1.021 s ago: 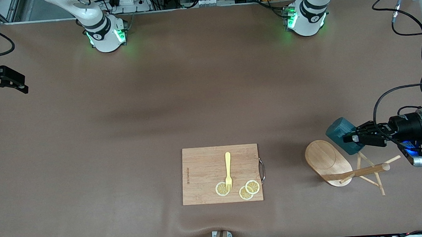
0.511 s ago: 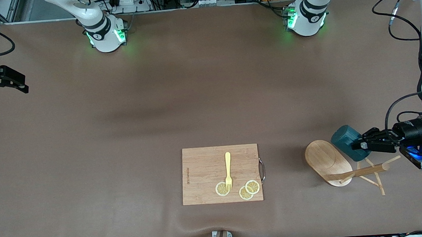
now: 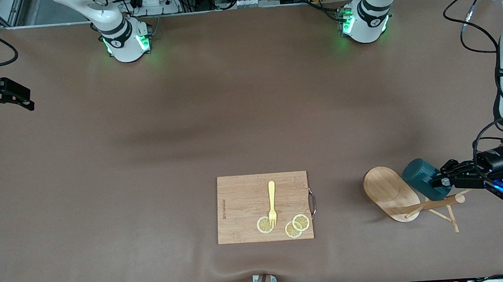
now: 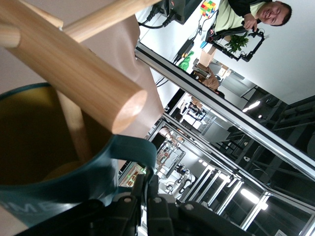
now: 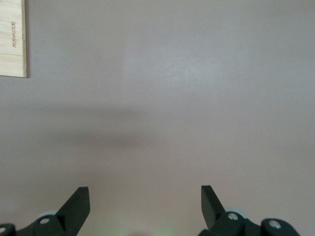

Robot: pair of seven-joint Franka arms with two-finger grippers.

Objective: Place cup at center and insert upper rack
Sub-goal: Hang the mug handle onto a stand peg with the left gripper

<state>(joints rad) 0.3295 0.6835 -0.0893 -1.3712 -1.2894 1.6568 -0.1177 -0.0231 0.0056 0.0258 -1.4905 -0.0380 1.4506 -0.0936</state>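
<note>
**A:** What is your left tool (image 3: 439, 182) doing right now?

**B:** I am clamping it tight on the cup (image 3: 423, 184), gripping the small loop handle (image 4: 132, 151). I am holding the cup tipped on its side, over the standing upper rack (image 3: 415, 197), at the left arm's end of the tabletop (image 3: 188, 119).

**A:** How is the rack standing?

**B:** It is standing upright. Its oval base (image 3: 390, 193) is flat on the tabletop, and the round post (image 3: 437, 203) is rising straight up from it, with thin pegs (image 3: 451, 218) sticking out at angles. In my left wrist view the end of the post (image 4: 78, 78) is sitting right across the cup's mouth (image 4: 34, 142), and one peg (image 4: 74, 128) is reaching down into the yellowish inside.

**A:** And your right tool (image 5: 145, 201)?

**B:** I am keeping nothing in it; its fingers (image 5: 76, 204) are standing wide apart over bare tabletop. That arm is waiting at the right arm's end.

**A:** Anything else on the tabletop?

**B:** A wooden cutting board (image 3: 242, 203) is lying near the front camera, well apart from the rack. A yellow fork (image 3: 272, 201) and three lemon slices (image 3: 296, 226) are resting on it.
</note>
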